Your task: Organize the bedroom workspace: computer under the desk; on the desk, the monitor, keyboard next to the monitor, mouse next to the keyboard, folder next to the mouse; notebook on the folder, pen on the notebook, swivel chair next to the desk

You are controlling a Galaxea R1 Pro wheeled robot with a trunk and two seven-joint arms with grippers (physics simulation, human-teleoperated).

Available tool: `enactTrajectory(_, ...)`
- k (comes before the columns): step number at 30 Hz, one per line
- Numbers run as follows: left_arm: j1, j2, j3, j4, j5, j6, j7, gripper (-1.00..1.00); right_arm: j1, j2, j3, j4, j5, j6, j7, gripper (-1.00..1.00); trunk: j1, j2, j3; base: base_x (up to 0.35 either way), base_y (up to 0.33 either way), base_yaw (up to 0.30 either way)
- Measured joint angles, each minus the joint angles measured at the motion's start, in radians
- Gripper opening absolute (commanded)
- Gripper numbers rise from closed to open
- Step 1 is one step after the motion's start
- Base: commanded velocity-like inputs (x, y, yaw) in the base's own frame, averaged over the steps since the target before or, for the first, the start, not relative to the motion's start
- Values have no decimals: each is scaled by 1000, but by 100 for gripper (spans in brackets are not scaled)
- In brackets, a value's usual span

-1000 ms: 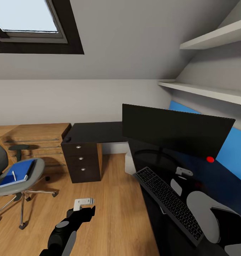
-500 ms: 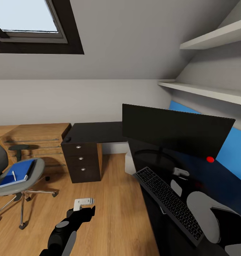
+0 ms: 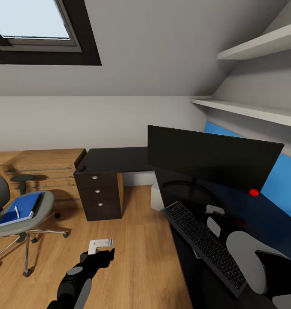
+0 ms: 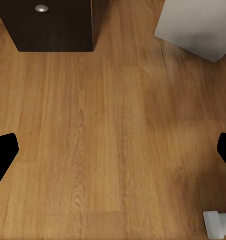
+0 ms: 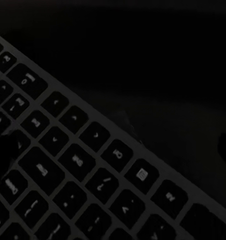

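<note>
so, right gripper [image 3: 215, 210] hovering just past the slim dark keyboard with grey keys [image 3: 203, 241] on the glossy black desk [image 3: 113, 159], nudged a bit toward the keyboard versus a second ago. can't tell if its claw is apart or together, too dark in the wrist view. keyboard's already down in front of the wide black monitor [image 3: 212, 158]. left gripper [image 3: 100, 244] idle over the wood floor [image 3: 137, 240], fingers spread, holding nothing. small dark mouse [image 3: 82, 168] sits at the desk's far corner, well apart from the keyboard. bright blue folder [image 3: 21, 207] with the white pen [image 3: 16, 211] waiting on the grey swivel chair [image 3: 21, 219]. probably mouse next.
</note>
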Motion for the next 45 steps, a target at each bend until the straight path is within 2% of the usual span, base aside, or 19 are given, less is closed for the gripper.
enactTrajectory(8,1,0,1,0,0,0,0,100,0,0,2,-5,0,75,1,100,0,0,0,0,0,0)
enactTrajectory(17,1,0,3,-3,0,0,0,100,0,0,2,-6,1,86,1,100,0,0,0,0,0,0)
enactTrajectory(20,1,-3,28,-5,1,0,0,100,0,0,2,-7,2,85,0,100,0,0,0,0,0,0)
enactTrajectory(24,0,-4,38,-6,1,0,0,100,0,0,2,-7,2,84,-1,100,0,0,0,0,0,0)
enactTrajectory(45,0,-5,49,-25,1,-1,3,100,0,1,2,-4,3,84,-5,100,80,-147,-66,0,0,0)
